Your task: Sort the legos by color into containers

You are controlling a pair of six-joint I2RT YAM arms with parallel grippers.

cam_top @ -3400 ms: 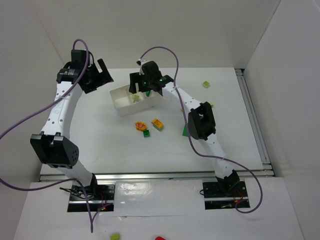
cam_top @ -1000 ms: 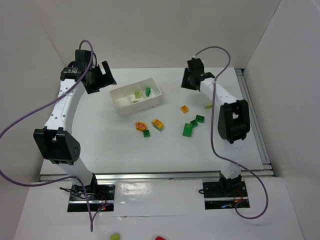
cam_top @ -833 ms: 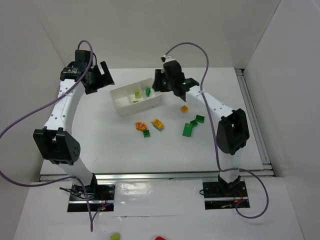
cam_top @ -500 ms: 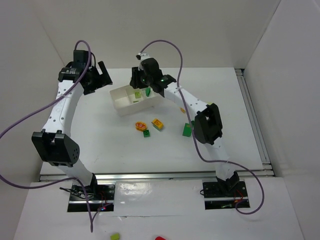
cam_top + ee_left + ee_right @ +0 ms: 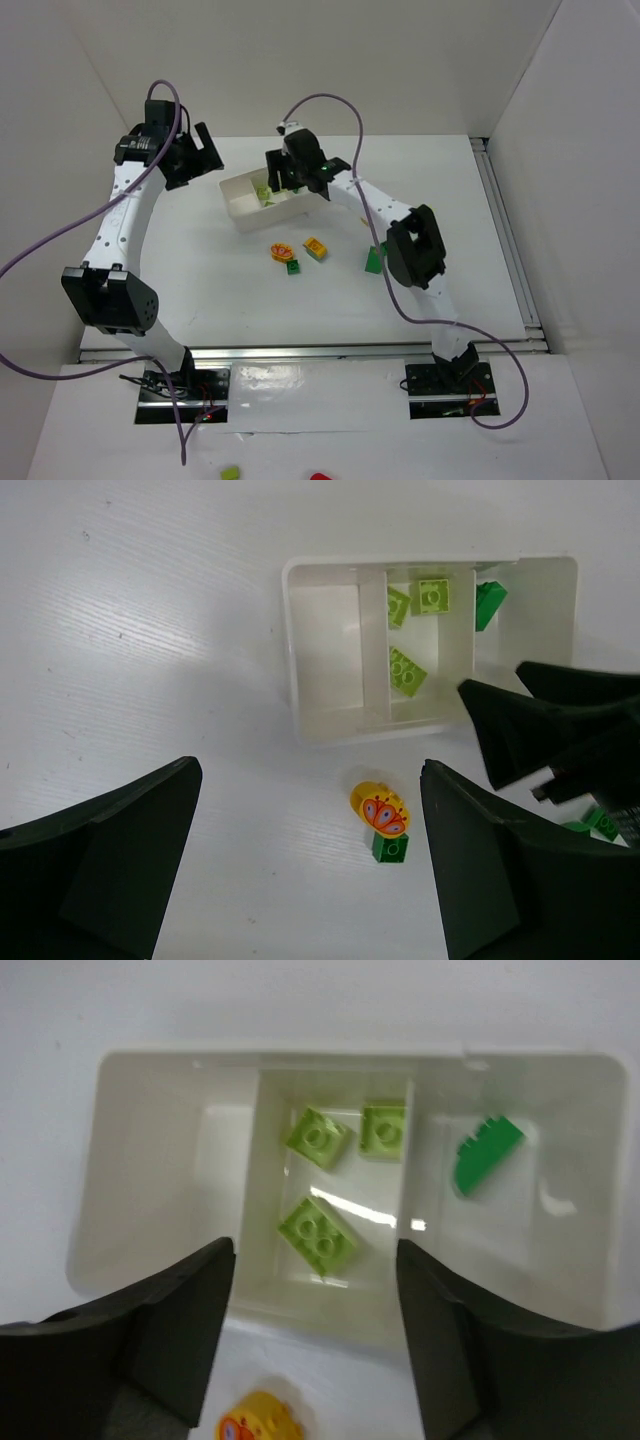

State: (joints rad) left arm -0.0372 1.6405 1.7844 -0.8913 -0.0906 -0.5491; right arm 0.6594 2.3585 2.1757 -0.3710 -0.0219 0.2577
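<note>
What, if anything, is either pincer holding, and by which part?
Nothing. The left pincer and right pincer are both open and empty; three lime legos lie loose in the tray's middle compartment.

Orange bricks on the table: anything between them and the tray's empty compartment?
Nothing on the table does: bare surface runs from the orange bricks to the tray; only its low near wall must be cleared. The right gripper hangs open above the middle compartment, beside the empty end compartment.

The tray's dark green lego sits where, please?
The dark green lego lies in the tray's right compartment in the right wrist view, beside three lime legos.
</note>
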